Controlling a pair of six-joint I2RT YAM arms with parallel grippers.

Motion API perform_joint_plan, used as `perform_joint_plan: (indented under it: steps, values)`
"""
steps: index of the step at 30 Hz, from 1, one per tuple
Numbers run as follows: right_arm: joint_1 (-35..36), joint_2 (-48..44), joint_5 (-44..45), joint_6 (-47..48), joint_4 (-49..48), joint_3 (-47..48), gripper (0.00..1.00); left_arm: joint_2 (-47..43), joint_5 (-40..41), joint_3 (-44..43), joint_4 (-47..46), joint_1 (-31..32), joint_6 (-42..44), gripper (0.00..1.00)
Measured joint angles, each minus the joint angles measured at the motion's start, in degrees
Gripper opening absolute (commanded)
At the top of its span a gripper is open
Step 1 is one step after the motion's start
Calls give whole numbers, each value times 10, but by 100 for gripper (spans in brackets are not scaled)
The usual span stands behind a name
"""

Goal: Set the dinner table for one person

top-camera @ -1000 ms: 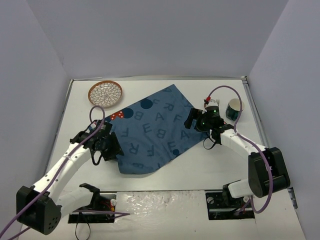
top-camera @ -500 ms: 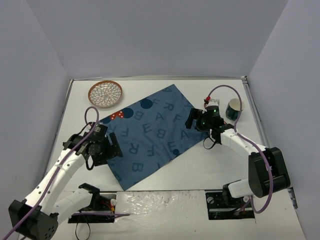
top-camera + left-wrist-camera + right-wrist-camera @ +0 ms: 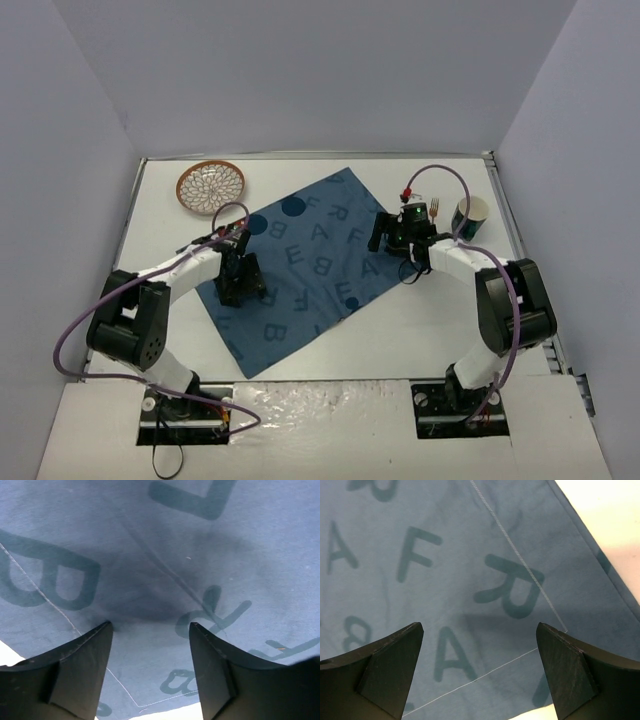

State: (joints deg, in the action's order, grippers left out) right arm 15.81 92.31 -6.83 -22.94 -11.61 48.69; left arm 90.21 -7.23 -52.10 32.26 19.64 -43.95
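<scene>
The dark blue letter-printed placemat (image 3: 310,262) lies flat and slanted on the white dinner table (image 3: 410,330). My left gripper (image 3: 241,287) is open over the placemat's left part. In the left wrist view (image 3: 150,630) the jaws stand apart just above the cloth, near its stitched edge, holding nothing. My right gripper (image 3: 388,238) is open over the placemat's right corner. In the right wrist view (image 3: 480,630) the jaws are wide apart above the letters, empty.
An orange patterned plate (image 3: 211,187) sits at the back left, off the cloth. A dark green cup (image 3: 470,214) stands at the right near the table's rim. A small gold fork (image 3: 434,209) shows between the cup and my right wrist.
My left gripper moved right and down from the placemat's left edge to above the cloth. The placemat's near-left corner now lies spread flat. My right gripper shifted slightly away from me.
</scene>
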Motion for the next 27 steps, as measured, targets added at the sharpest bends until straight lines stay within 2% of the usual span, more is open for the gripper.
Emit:
perform_joint_plan:
  steps: [11, 16, 22, 27]
  values:
    - [-77, 27, -27, -32, -69, -42, 92, -72, -39, 85, -75, -54, -4, 57]
    - [-100, 24, -37, -46, -91, -52, 92, -86, -41, 96, -82, -67, -3, 59]
    - [-93, 4, -26, -45, -55, -51, 92, -84, -21, 80, -49, -73, 18, 75]
    - [-27, -32, 4, -36, -9, -17, 93, -86, -15, 27, 26, -62, 44, 78]
